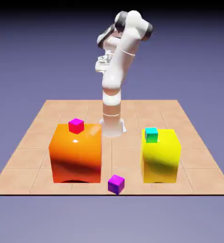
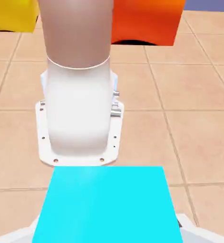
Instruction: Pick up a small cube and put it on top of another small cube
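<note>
My claw (image 1: 103, 64) grips the tiny cyan-topped cube (image 2: 106, 204). The tiny magenta cube (image 1: 76, 125) lies lower and off to one side, so an off-centre release could tumble the cyan one off.

Small cube (image 2: 104, 204) held aloft; magenta cube (image 1: 76, 125) upright atop orange block (image 1: 75, 154).

The arm (image 1: 117, 71) is standing upright from its base (image 2: 79, 137) near the surface's middle, elbow folded high. The gripper (image 1: 102, 64) is raised well above the surface, pointing down toward the base. Its jaws are clamping a cyan-faced cube (image 2: 106, 204).
</note>
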{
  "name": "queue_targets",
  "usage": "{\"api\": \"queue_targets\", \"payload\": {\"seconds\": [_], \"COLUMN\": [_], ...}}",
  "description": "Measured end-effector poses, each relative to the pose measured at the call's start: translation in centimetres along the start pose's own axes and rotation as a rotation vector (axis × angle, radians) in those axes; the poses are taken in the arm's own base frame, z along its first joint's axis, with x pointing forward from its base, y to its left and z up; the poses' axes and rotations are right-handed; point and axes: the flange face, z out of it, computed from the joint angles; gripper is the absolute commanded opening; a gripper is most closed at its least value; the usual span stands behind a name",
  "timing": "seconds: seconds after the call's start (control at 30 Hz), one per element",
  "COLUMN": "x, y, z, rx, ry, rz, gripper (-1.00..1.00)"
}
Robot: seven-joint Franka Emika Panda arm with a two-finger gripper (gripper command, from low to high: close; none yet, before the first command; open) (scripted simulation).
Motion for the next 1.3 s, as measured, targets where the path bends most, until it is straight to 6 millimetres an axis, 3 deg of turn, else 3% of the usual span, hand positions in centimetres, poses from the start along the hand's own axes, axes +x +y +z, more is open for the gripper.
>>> {"api": "queue_targets", "payload": {"seconds": [0.17,0.33,0.5,0.67,0.83,0.97,1.3], "x": [13.2,26.5,38.2,46.9,51.7,52.3,52.3], "y": [6.3,8.4,6.0,-0.6,-10.7,-20.2,-21.4], "z": [3.4,10.1,19.2,29.5,39.5,46.4,44.7], "rx": [0.119,0.258,0.415,0.588,0.772,0.919,0.838], "ry": [-0.071,-0.139,-0.212,-0.296,-0.397,-0.493,-0.486], "rz": [-0.154,-0.301,-0.434,-0.551,-0.646,-0.706,-0.759], "gripper": [-1.00,-1.00,-1.00,-1.00,-1.00,-1.00,-1.00]}}
